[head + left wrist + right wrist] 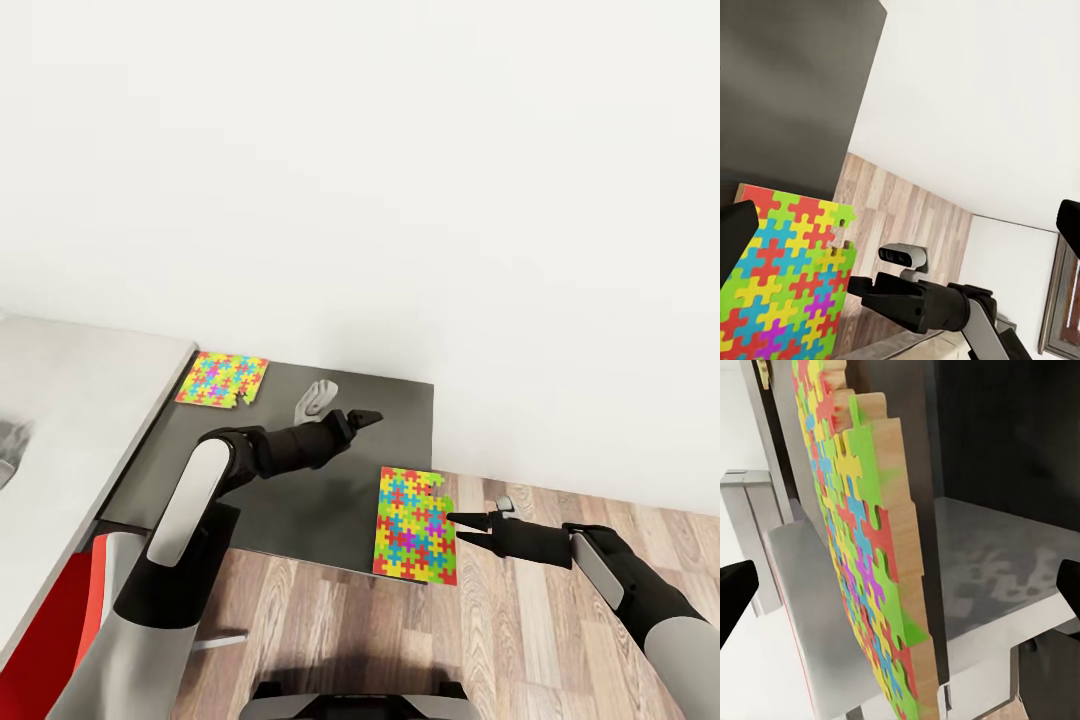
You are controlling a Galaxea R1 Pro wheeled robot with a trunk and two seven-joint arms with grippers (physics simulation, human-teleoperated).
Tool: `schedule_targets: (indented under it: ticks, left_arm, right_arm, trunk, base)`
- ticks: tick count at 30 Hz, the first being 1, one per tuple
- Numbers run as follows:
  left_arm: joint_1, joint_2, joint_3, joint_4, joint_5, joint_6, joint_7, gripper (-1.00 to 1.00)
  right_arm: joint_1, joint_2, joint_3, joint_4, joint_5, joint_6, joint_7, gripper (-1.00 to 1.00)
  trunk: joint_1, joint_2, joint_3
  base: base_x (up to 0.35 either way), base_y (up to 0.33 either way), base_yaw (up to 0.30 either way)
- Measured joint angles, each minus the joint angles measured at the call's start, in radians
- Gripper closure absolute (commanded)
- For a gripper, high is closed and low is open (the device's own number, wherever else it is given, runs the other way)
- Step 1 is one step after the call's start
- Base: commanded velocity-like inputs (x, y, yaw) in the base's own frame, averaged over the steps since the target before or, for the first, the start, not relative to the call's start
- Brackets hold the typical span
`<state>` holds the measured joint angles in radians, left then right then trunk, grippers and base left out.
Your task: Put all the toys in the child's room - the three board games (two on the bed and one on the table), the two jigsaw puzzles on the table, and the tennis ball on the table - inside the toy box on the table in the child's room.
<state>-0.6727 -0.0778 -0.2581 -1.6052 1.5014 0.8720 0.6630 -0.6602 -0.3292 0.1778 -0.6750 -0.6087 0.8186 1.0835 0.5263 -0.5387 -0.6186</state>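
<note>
A bright jigsaw puzzle (414,524) lies flat at the near right corner of the dark lower table (300,490), its long axis running away from the robot and its right edge overhanging the table. The right gripper (462,527) sits level with that edge, jaws parted around it but not yet clenched, so this arm is plainly nearer. The left gripper (365,418) hovers released over the table's middle. A second puzzle (222,379) lies at the far left corner.
</note>
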Motion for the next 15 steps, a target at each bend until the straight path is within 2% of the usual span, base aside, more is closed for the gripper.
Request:
schedule_targets:
  ticks: [15]
  left_arm:
    - [0.000, 0.000, 0.000, 0.000, 0.000, 0.000, 0.000, -1.00]
  right_arm:
    - [0.000, 0.001, -0.001, 0.000, 0.000, 0.000, 0.000, -1.00]
  trunk:
    - [0.000, 0.000, 0.000]
  base:
    - [0.000, 0.000, 0.001]
